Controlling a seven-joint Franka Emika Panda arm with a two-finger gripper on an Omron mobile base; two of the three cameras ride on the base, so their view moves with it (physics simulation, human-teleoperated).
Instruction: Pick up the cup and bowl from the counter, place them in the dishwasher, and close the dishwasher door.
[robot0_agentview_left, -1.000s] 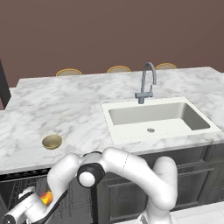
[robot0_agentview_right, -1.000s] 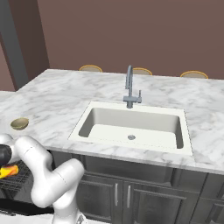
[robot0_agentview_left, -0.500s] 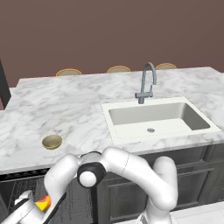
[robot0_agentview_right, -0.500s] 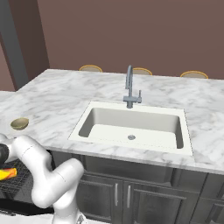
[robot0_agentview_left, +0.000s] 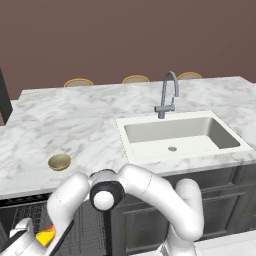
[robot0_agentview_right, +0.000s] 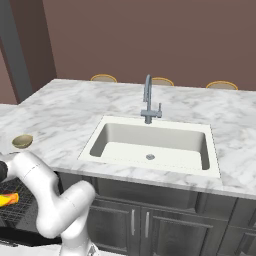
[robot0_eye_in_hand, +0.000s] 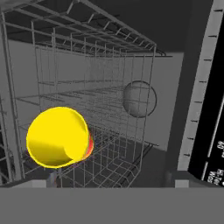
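At the lower left of the left base view the gripper (robot0_agentview_left: 37, 240) hangs low in front of the open dishwasher (robot0_agentview_left: 20, 220). The one cup (robot0_agentview_left: 46, 235), a smooth glossy yellow tumbler with a red-orange blotch, sits at the gripper; whether the jaws are clenched on it cannot be told. In the hand view the cup (robot0_eye_in_hand: 57, 137) shows its round yellow mouth, lying tilted against the thin grey wire grid of the rack (robot0_eye_in_hand: 100, 92), inside the dishwasher's dark cavity.

Above, on the tabletop (robot0_agentview_left: 90, 125), a white marble slab with soft grey veins, one small round bowl (robot0_agentview_left: 59, 161) of tan-olive with a pale rim stands near the front edge toward the left end.

Further right, one rectangular cream sink (robot0_agentview_left: 180, 137) is set into the slab, with one curved grey metal tap (robot0_agentview_left: 169, 95) at its back edge. Beyond the far edge, three round tan stool tops (robot0_agentview_left: 136, 79) show. Below the sink are dark grey panelled cabinet fronts (robot0_agentview_left: 220, 210).
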